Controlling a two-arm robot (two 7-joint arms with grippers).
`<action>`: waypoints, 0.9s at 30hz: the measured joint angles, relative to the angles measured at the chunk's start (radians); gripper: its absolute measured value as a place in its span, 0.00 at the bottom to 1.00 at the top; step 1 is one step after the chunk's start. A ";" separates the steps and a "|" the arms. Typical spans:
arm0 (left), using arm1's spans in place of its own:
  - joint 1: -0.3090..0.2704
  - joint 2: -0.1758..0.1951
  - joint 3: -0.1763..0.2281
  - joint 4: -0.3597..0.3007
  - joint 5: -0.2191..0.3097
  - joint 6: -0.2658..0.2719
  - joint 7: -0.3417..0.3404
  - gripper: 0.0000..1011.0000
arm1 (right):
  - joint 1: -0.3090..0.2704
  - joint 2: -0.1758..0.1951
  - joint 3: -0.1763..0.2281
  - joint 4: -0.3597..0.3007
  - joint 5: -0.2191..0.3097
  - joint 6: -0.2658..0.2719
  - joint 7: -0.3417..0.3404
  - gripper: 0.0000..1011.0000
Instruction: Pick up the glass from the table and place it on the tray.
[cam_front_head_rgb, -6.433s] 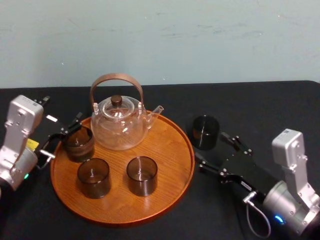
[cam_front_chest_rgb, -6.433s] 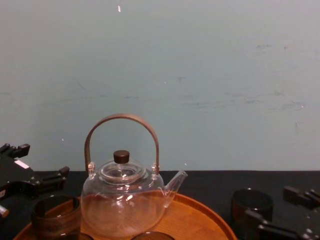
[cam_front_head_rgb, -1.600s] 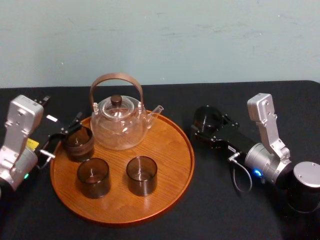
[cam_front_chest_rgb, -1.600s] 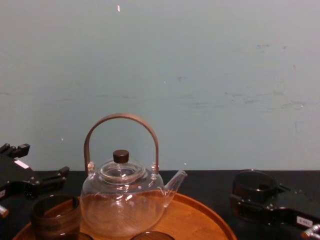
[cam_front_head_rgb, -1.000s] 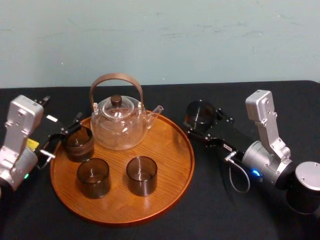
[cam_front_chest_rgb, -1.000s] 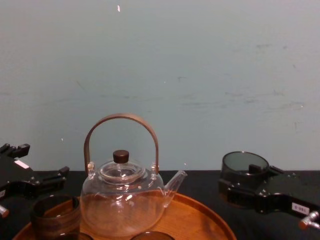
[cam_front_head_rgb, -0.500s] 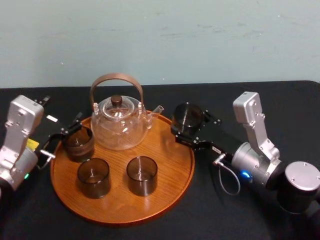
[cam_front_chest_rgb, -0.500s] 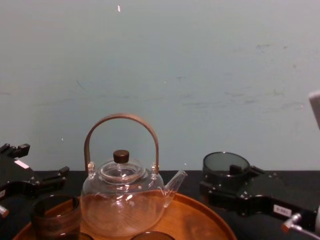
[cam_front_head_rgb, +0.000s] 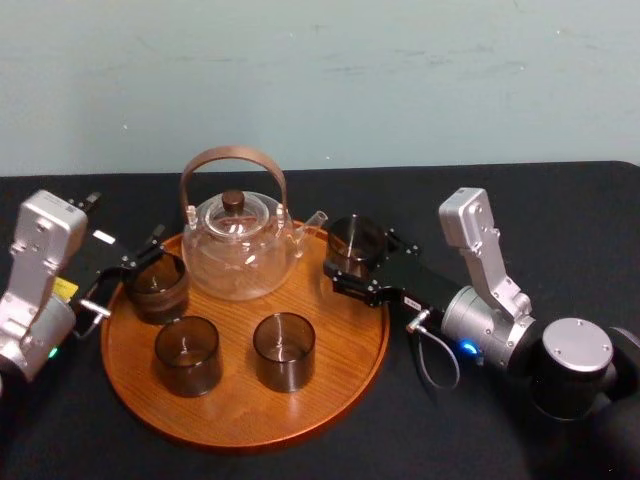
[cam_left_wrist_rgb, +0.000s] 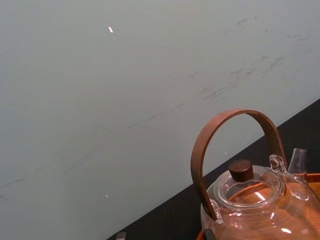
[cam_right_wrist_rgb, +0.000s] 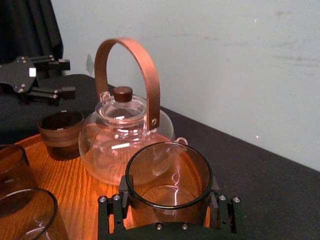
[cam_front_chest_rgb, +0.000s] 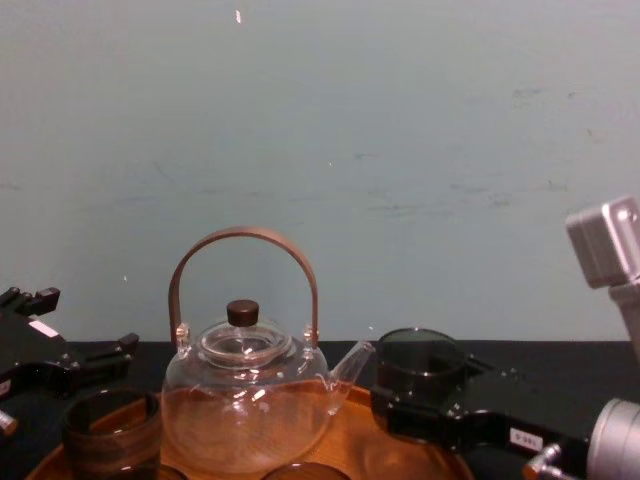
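- Gripping the glass (cam_front_head_rgb: 356, 240) snugly in the right claw (cam_front_head_rgb: 363, 260), mouth up.
- Hanging just over the tray (cam_front_head_rgb: 330, 335) edge, teapot (cam_front_head_rgb: 237, 255) spout right beside the claw tip.
- Next, probably straight down onto bare wood below the claw, clear of the spout.
- Parked far across the tray: left claw (cam_front_head_rgb: 128, 272), fingers apart.

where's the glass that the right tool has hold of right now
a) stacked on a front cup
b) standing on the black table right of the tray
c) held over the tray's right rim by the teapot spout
c: the right tool is shut on the glass over the right rim of the tray, beside the teapot spout; the left tool is parked at the tray's left edge.
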 joint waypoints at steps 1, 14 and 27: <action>0.000 0.000 0.000 0.000 0.000 0.000 0.000 0.99 | 0.004 -0.002 -0.002 0.010 0.000 -0.001 0.002 0.90; 0.000 0.000 0.000 0.000 0.000 0.000 0.000 0.99 | 0.058 -0.039 -0.031 0.140 -0.006 -0.028 0.033 0.90; 0.000 0.000 0.000 0.000 0.000 0.000 0.000 0.99 | 0.073 -0.055 -0.049 0.189 -0.031 -0.032 0.035 0.90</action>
